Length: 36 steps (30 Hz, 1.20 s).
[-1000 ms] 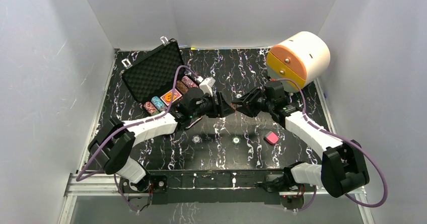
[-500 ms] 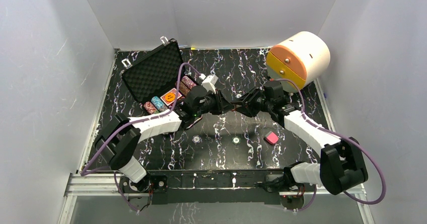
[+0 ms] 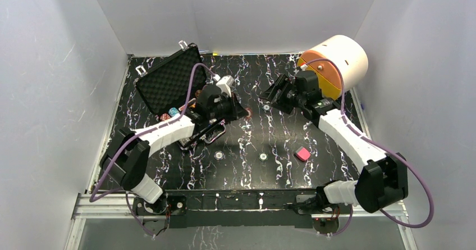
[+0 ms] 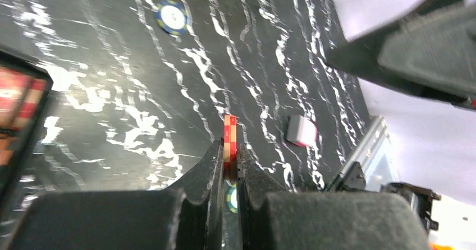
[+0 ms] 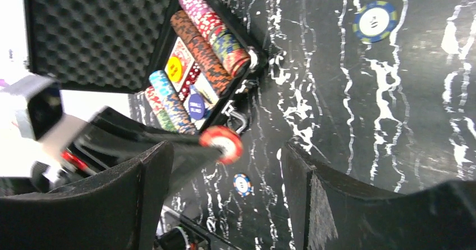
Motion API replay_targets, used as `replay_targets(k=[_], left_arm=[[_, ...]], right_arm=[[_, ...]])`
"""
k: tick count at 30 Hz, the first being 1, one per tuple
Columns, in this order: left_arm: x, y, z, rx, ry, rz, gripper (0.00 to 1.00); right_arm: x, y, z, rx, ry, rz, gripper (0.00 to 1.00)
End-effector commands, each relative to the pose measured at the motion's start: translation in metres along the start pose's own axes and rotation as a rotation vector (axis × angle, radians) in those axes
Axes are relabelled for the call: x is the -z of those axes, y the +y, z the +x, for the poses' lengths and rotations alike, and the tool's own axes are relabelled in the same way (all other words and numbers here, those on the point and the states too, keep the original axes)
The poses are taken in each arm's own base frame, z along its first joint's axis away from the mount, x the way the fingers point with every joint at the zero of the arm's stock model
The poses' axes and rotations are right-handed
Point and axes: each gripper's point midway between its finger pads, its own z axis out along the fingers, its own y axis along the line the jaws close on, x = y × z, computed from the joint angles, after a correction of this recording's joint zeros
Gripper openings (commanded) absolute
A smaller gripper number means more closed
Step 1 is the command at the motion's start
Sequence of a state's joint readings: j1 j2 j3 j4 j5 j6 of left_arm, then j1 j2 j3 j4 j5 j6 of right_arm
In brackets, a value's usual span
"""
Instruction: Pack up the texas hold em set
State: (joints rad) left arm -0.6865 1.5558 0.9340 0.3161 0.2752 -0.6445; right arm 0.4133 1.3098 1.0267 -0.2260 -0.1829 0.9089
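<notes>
Far left on the black marbled table (image 3: 252,143), the black case (image 3: 168,81) lies open, its egg-crate foam lid (image 5: 95,31) propped up toward the back wall. Rows of multicolour poker chips (image 5: 205,39) stand on edge in the tray, and a yellow button (image 5: 174,67) and a blue button (image 5: 195,107) lie between the rows.

Just right of the case, the left gripper (image 4: 229,157) is clenched on a red-and-white chip (image 4: 229,132), pinching it on edge at the fingertips above the table. A blue-and-yellow chip (image 4: 172,17) lies flat on the table beyond it, apart from the case. In the right wrist view a smaller blue-and-white chip (image 5: 242,184) lies flat below the held one.

Farther right, the right gripper (image 3: 276,92) faces the left one with its jaws spread wide, released and grasping nothing. A pink block (image 3: 303,154) sits on the table beside the right forearm, well apart from the case. At the right rear corner a cream-and-orange cylinder (image 3: 342,59) lies on its side, just behind the right gripper.
</notes>
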Motion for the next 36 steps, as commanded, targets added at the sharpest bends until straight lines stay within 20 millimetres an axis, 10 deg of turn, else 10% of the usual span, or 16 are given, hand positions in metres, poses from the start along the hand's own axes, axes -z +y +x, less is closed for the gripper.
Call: replay_targets(k=[1, 13, 36], left_arm=[[0.029, 0.008, -0.029, -0.082, 0.039, -0.069, 0.0], [0.028, 0.083, -0.019, -0.486, 0.333, -0.291, 0.0], [-0.012, 0.129, -0.044, -0.43, 0.347, -0.379, 0.0]], right_arm=[[0.019, -0.011, -0.016, 0.144, -0.088, 0.075, 0.78], [0.029, -0.032, -0.009, 0.202, -0.094, 0.128, 0.79], [0.024, -0.03, 0.002, 0.182, -0.05, 0.089, 0.79]])
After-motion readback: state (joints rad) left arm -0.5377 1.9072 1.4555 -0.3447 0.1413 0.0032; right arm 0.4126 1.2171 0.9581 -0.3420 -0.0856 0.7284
